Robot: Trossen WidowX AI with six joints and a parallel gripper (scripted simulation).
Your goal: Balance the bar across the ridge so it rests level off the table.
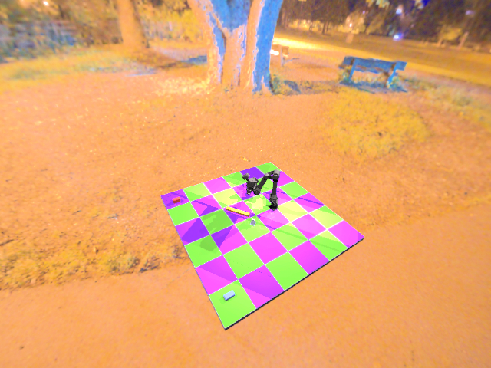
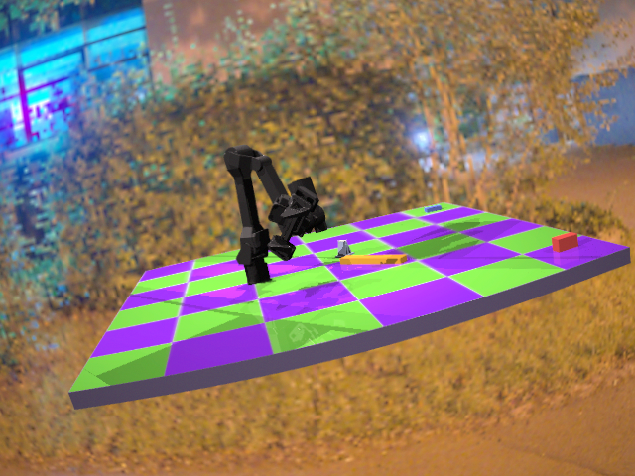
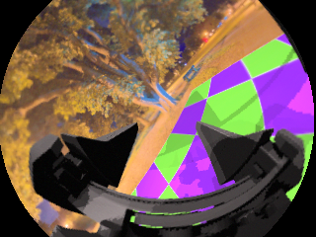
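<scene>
My end effector (image 2: 283,249) is spread apart, empty, left of the bar (image 2: 373,259). The bar lies flat on the surface (image 2: 410,301), just beside the ridge (image 2: 343,249). An off-centre grasp would likely cause tipping.

Bar (image 2: 373,259) flat on table (image 2: 327,353), just beside ridge (image 2: 343,249) — arm (image 2: 248,215) left
</scene>
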